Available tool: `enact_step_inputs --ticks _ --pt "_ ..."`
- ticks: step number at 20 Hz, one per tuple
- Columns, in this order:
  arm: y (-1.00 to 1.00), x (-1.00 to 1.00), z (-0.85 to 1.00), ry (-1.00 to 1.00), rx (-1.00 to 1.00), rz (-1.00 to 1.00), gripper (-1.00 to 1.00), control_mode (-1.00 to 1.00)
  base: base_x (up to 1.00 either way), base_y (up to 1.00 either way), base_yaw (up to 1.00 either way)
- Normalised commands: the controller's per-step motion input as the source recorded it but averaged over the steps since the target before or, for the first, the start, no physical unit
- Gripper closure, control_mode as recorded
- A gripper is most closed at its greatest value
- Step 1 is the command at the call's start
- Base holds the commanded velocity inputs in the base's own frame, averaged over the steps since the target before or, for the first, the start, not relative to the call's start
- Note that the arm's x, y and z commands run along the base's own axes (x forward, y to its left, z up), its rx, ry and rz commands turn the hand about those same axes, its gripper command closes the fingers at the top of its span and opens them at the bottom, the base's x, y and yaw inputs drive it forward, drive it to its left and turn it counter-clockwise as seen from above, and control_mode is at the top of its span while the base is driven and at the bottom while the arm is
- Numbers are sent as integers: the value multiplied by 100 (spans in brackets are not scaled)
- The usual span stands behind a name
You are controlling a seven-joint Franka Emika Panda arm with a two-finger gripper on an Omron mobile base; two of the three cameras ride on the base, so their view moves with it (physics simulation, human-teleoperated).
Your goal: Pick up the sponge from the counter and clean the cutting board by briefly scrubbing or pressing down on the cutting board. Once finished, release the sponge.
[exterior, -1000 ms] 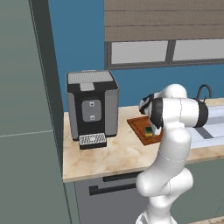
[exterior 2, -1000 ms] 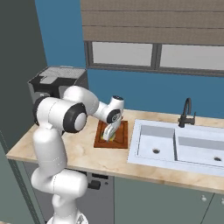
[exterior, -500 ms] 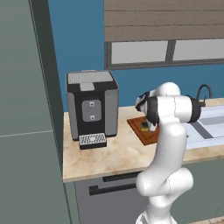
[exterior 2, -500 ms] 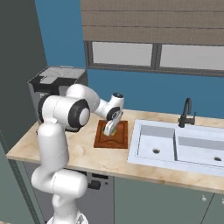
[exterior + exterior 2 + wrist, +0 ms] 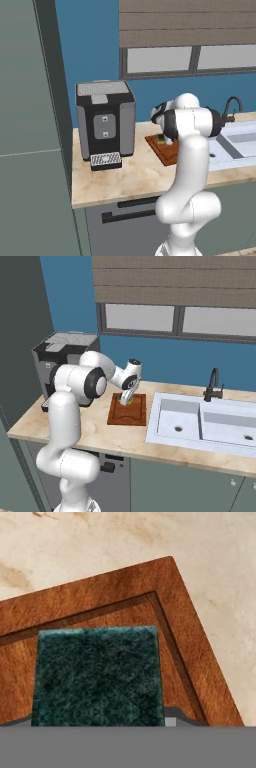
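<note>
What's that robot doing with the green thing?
The white robot arm is cleaning. Its gripper is shut on the sponge, a little block with a dark green scrubby top, and holds it down over the brown wooden cutting board, near one of its corners. The board lies on the beige counter between the coffee machine and the sink. The sponge has not been let go yet.

Both base views flank the cutting board [image 5: 127,411] (hand view hovers close above).
</note>
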Motion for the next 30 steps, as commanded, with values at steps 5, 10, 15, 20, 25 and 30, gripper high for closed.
enact_step_inputs --ticks 5,10,15,20,25,30 --pt "-2 37 -28 0 0 0 100 -100 0 0 0" --pt "-31 12 -47 -1 -3 0 100 -100 0 0 0" --pt "-66 0 -56 0 -6 0 100 -100 0 0 0" --pt "-82 0 -50 -4 -9 1 100 -100 0 0 0" --pt "-84 0 -41 -9 -10 1 100 -100 0 0 0" --pt "-83 -1 -45 -9 -8 1 100 -100 0 0 0"
